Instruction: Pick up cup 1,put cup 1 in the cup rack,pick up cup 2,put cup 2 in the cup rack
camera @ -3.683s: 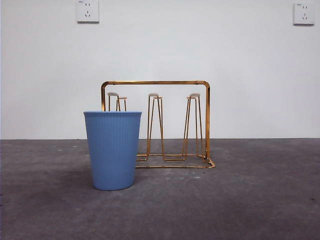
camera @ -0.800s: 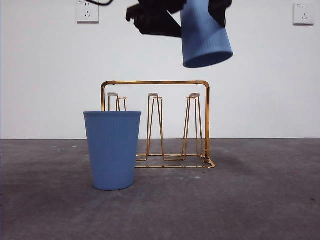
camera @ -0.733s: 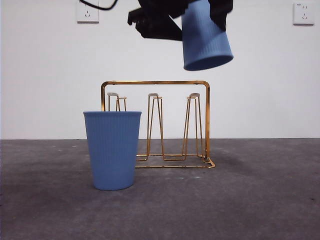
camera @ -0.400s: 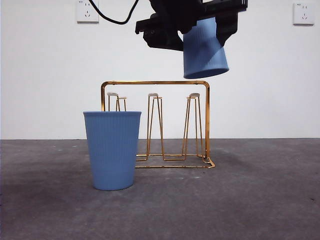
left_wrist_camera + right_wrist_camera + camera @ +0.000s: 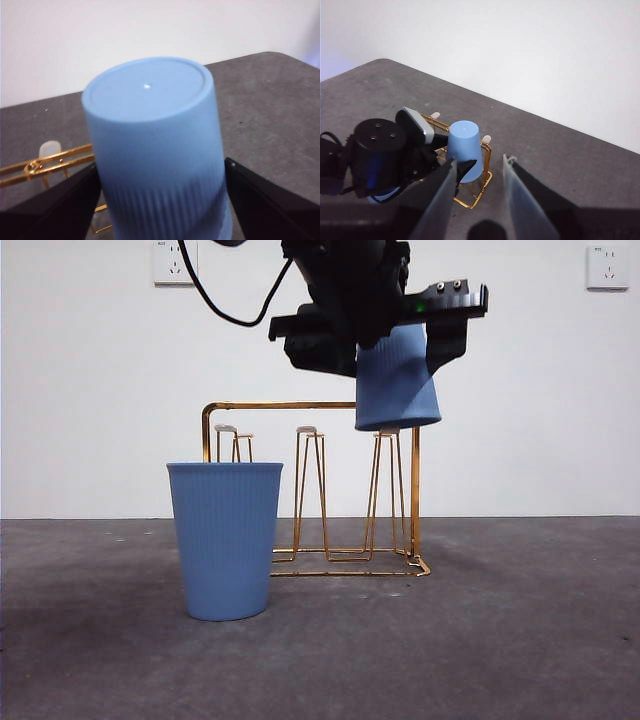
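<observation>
The left gripper [image 5: 395,345] clamps an inverted blue ribbed cup [image 5: 397,380], one black jaw pressed on each side of the wall. In the left wrist view the cup [image 5: 155,150] fills the space between the jaws, its flat closed base turned toward the camera and a tiny pale dot at the base centre. In the front view this held cup hangs base up and mouth down at 12 o'clock from the gold wire cup rack [image 5: 312,490], its rim just at the pale tip of the rack's prong on the 3 o'clock side; whether rim and tip touch cannot be told. The cup tilts slightly, its mouth edge lower toward 9 o'clock.

A second blue ribbed cup [image 5: 225,540] stands upright on the dark grey table [image 5: 520,640], at 8 o'clock from the rack and in front of its 9 o'clock prong.

The right gripper [image 5: 479,200] hangs high and well apart from the rack, jaws spread with nothing between them; its view looks down on the left arm, the held cup [image 5: 465,150] and the rack [image 5: 470,170].

No readable writing shows on either cup. Two white wall sockets [image 5: 175,262] sit on the wall; their markings are too small to read.
</observation>
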You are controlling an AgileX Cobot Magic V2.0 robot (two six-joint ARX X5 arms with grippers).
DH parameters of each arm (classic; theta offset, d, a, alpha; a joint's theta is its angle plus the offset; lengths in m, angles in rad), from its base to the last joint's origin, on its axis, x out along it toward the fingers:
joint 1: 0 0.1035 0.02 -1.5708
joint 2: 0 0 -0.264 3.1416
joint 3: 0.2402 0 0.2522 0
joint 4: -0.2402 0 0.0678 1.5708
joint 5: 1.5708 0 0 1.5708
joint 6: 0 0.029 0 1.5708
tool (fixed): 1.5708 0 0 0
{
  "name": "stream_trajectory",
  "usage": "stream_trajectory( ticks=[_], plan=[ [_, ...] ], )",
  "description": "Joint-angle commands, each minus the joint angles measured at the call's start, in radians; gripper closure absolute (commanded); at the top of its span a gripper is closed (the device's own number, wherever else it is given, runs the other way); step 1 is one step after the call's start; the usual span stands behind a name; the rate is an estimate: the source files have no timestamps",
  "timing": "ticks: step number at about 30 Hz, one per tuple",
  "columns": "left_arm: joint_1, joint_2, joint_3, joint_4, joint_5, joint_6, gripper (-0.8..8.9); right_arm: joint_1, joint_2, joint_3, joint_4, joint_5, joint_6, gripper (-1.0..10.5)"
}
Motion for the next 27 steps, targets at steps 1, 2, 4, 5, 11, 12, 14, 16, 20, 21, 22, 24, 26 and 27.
stream_trajectory(
  ticks=[1,2,4,5,11,12,14,16,20,21,22,24,26,27],
  plan=[
    [0.004,0.031,0.002,0.01,-0.01,-0.034,8.22,0.001,-0.001,-0.006,0.006,-0.004,-0.016,7.8],
    [0.005,0.04,0.002,0.013,-0.01,-0.037,8.22,0.001,-0.001,-0.006,0.005,-0.003,-0.017,7.8],
    [0.005,0.056,0.002,0.017,-0.01,-0.046,8.22,0.001,-0.001,-0.006,0.005,-0.009,-0.018,7.8],
    [0.005,0.063,0.002,0.02,-0.01,-0.05,8.22,0.001,-0.001,-0.006,0.005,-0.013,-0.019,7.8],
    [0.004,0.111,0.002,0.017,-0.01,-0.077,8.22,0.001,-0.001,-0.006,0.005,-0.042,-0.021,7.8],
    [0.004,0.117,0.002,0.017,-0.01,-0.079,8.22,0.001,-0.001,-0.006,0.003,-0.044,-0.023,7.8],
    [0.004,0.127,0.002,0.019,-0.01,-0.089,8.22,0.001,-0.001,-0.006,0.001,-0.053,-0.024,7.8],
    [0.004,0.141,0.002,0.021,-0.01,-0.093,8.22,0.001,-0.001,-0.006,-0.003,-0.056,-0.024,7.8],
    [0.002,0.161,0.002,0.011,-0.008,-0.106,8.21,0.001,-0.001,-0.006,-0.01,-0.056,-0.029,7.8],
    [0.0,0.168,0.002,0.011,-0.006,-0.113,8.21,0.001,-0.001,-0.006,-0.011,-0.056,-0.031,7.8],
    [-0.002,0.173,0.002,0.009,-0.006,-0.117,8.22,0.001,-0.001,-0.006,-0.012,-0.056,-0.031,7.8],
    [-0.003,0.18,0.002,0.001,0.001,-0.123,8.22,0.001,-0.001,-0.006,-0.015,-0.056,-0.035,7.8],
    [-0.009,0.19,0.002,-0.007,0.004,-0.125,8.22,0.001,-0.001,-0.006,-0.019,-0.056,-0.035,7.8],
    [-0.01,0.192,0.002,-0.016,0.011,-0.13,8.22,0.001,-0.001,-0.006,-0.02,-0.056,-0.035,7.8]
  ],
)
